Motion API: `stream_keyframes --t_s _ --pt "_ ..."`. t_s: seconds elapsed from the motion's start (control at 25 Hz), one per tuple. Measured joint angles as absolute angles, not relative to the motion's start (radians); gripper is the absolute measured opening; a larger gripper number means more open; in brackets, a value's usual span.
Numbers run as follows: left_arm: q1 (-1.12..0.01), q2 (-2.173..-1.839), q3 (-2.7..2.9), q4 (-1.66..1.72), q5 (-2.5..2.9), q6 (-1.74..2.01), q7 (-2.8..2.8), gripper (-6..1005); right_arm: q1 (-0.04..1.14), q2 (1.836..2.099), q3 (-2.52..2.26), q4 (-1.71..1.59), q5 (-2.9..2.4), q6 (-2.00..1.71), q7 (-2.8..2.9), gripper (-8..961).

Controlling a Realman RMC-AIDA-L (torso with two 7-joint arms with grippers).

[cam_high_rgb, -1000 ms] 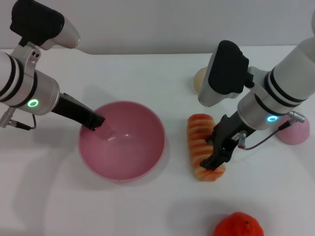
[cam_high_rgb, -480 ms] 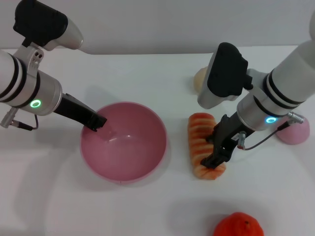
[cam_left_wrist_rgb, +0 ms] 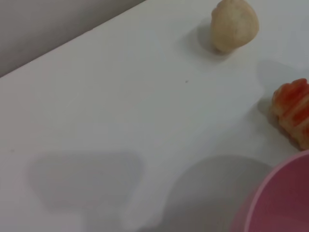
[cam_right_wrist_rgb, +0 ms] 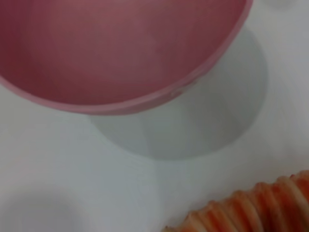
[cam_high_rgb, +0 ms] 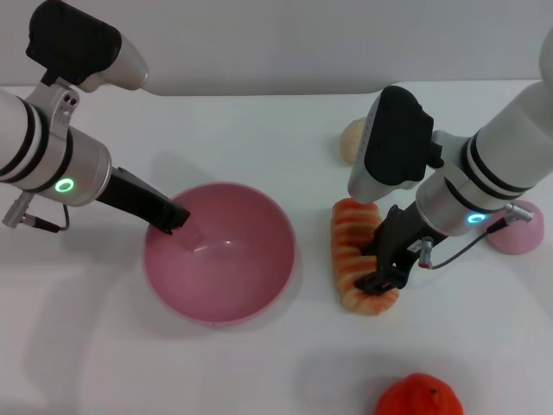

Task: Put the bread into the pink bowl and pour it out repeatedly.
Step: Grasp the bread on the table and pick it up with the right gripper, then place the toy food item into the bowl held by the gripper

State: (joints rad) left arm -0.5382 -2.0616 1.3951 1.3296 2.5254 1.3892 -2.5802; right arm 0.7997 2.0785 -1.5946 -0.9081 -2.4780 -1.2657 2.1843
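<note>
The right gripper (cam_high_rgb: pixel 381 278) was closing around the near end of the ridged orange-and-cream striped bread roll (cam_high_rgb: pixel 356 256), which lay on the white table (cam_high_rgb: pixel 259 130) beside the glossy round pink plastic bowl (cam_high_rgb: pixel 220 251). The left gripper (cam_high_rgb: pixel 175 218) clamped the bowl's rim. If gripped so near its end, the roll could swing or slip during lifting. No writing was readable.
</note>
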Motion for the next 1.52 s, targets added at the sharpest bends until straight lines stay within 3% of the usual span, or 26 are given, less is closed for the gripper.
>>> stream_keyframes --t_s 0.32,0.96,1.52 --pt "-0.537 -2.062 1.399 1.330 2.522 1.390 -2.580 41 0.788 2.078 -1.594 -0.916 -2.479 -1.263 2.184 462" --pt "-0.537 -2.062 1.400 1.331 2.520 1.389 -2.580 42 0.740 2.078 -1.595 -1.001 -2.519 -1.251 2.193 293" --pt "-0.537 -2.059 1.399 1.323 2.520 1.387 -2.580 42 0.585 2.082 -1.556 -1.319 -2.513 -1.215 2.204 219"
